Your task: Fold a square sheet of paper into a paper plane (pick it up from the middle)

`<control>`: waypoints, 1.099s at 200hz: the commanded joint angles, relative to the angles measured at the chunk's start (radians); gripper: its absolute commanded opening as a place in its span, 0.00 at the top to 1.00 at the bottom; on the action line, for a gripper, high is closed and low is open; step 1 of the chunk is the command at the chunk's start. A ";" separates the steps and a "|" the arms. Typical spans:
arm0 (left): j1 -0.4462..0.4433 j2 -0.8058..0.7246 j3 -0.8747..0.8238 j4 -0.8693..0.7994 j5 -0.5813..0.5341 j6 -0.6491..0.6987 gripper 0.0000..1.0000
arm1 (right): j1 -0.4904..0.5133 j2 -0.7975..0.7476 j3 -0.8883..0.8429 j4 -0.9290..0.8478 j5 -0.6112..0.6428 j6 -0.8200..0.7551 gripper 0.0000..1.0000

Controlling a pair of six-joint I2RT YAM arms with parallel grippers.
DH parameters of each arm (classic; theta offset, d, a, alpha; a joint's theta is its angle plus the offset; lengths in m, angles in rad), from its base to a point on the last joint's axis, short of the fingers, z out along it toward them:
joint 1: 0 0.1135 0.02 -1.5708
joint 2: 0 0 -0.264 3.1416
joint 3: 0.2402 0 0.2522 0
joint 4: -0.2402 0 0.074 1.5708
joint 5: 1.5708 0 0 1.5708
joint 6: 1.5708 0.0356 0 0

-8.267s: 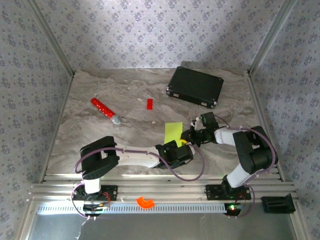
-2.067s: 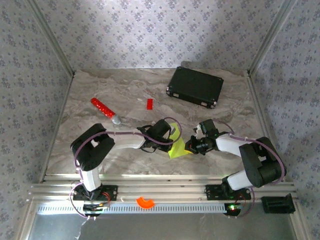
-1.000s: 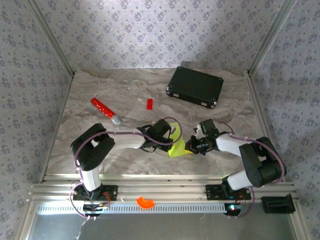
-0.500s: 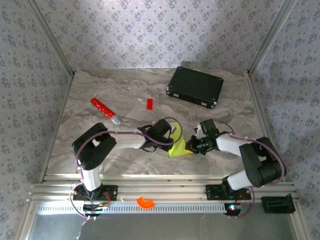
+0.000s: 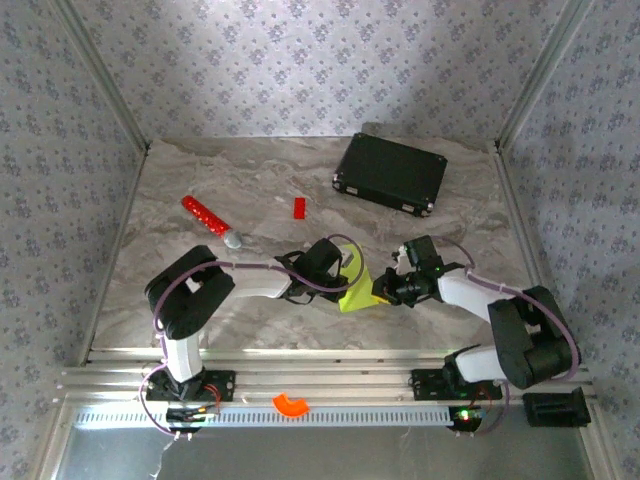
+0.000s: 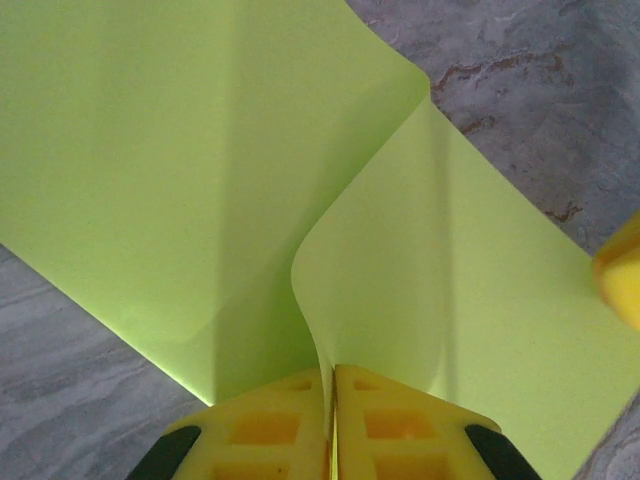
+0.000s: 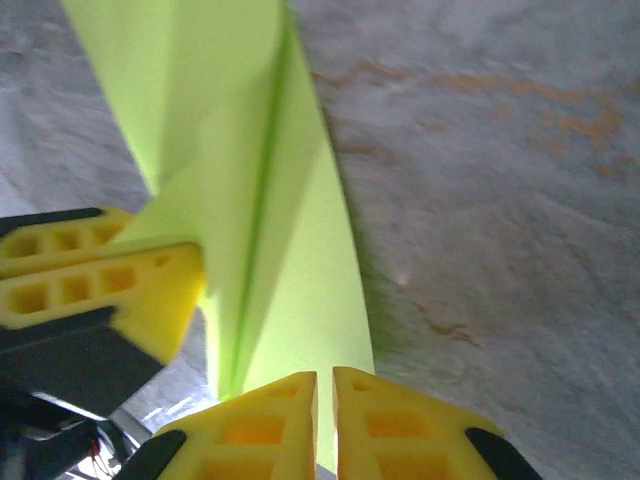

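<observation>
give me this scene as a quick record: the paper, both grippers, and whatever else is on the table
paper: square sheet of paper, lime, bent into a loose fold with one crease, not yet a plane
left gripper: shut on the sheet's doubled layers
right gripper: slightly open at another edge of the sheet
far right: black case
far left: red stick
far middle: small red block
front rail: orange ring piece
surface: marble-look table

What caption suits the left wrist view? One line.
Left gripper pinching the curled lime-green paper sheet over the marble table.
</observation>
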 commanded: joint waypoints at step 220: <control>0.001 0.043 0.008 -0.077 0.031 -0.001 0.91 | -0.032 0.095 0.094 0.135 -0.093 0.110 0.97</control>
